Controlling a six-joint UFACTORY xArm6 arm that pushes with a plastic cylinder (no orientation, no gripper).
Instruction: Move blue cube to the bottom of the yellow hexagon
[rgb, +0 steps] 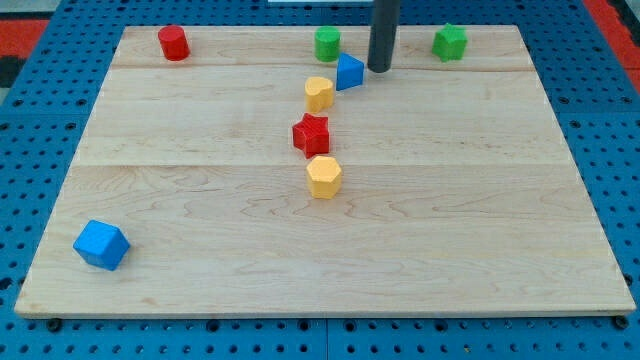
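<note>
Barely begun: my tip (380, 69) sits just beside the blue triangle (349, 72) near the table's (480, 250) top edge, far from the yellow hexagon (324, 177); no claw fitted.

Pale wood board (200, 200), smooth, matt grain.

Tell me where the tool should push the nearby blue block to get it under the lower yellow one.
No gripping: push its upper side, coming from the view's top. My tip sits right of the blue block; pushing leftward would likely drive it into the upper yellow block. Downward, it passes right of the red star toward the yellow hexagon.
</note>
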